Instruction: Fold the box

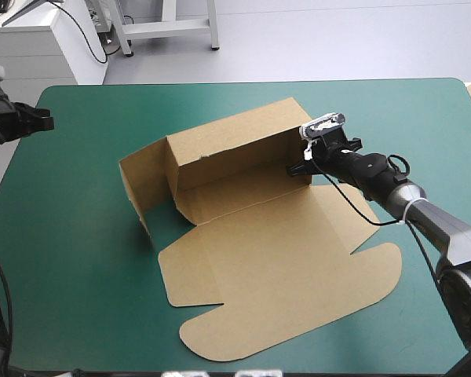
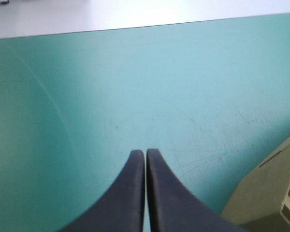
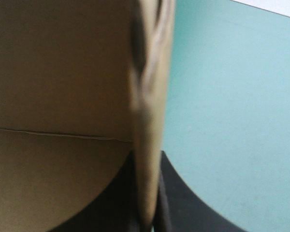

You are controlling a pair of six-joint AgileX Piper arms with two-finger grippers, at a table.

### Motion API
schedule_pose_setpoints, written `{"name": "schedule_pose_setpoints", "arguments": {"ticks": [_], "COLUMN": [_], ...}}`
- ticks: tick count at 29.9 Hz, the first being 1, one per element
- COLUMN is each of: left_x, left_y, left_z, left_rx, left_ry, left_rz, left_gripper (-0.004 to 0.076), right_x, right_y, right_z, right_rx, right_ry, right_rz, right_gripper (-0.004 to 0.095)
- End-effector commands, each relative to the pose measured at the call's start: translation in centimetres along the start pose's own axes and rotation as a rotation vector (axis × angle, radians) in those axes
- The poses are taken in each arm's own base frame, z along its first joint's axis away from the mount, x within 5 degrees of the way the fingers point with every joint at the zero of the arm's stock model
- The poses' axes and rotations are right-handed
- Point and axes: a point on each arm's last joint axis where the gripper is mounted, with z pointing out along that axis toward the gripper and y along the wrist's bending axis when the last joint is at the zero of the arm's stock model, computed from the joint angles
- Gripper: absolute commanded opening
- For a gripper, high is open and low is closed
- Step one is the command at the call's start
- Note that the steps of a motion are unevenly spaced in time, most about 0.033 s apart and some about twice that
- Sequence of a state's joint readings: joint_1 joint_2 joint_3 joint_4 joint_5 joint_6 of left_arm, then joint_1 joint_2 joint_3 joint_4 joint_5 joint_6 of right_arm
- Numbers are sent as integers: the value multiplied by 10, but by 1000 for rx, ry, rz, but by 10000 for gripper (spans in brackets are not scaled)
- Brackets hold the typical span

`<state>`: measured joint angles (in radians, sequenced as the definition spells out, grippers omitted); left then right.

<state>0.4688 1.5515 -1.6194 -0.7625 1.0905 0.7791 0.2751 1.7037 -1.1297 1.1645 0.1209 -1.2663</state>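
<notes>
**Half-formed:** The brown box (image 1: pixel 251 267), a cut sheet of board, sits at the middle of the teal-green tabletop (image 1: pixel 71 259). Its long back wall (image 1: pixel 235 149) and left side wall (image 1: pixel 139 188) stand raised, while the lid panel (image 1: pixel 298 306) with its rounded flaps lies flat toward the near edge.

The right hand (image 1: pixel 301 167) pinches the right side wall, one black finger on each face and all but closed on the sheet. In the right wrist view the board's edge rises from between the fingers (image 3: pixel 183 203).

The left hand (image 1: pixel 41 121) hangs over the tabletop's far left corner, well apart from the box, its fingers pressed together on nothing.

The board looks light and stiff. It will likely bend cleanly only along its scored creases and spring back if released. Its thin walls could buckle under a hard squeeze.

Judged from here, the safest hold is near an edge beside a crease, as the right hand has it. The free left hand is best placed to steady the loose left side wall.
</notes>
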Motion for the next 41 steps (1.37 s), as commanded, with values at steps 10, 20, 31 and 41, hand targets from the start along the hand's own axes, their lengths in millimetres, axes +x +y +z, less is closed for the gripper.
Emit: {"name": "schedule_pose_setpoints", "arguments": {"ticks": [10,20,31,41], "left_x": [70,92,91,92], "left_y": [8,4,-1,-2], "left_z": [36,49,48,48], "left_rx": [86,140,203,216], "left_ry": [-60,-83,-89,-82], "left_rz": [-245,-264,-250,-305], "left_gripper": [-8,-8,-8,-8], "right_x": [-72,-120,-106,-71], "right_y": [-17,-32,-25,-24], "right_z": [-22,-60,-75,-53], "right_rx": [-128,23,-10,-32], "right_ry": [-68,170,507,644], "right_rz": [87,194,291,286], "right_gripper": [-13,-5,-5,-5]}}
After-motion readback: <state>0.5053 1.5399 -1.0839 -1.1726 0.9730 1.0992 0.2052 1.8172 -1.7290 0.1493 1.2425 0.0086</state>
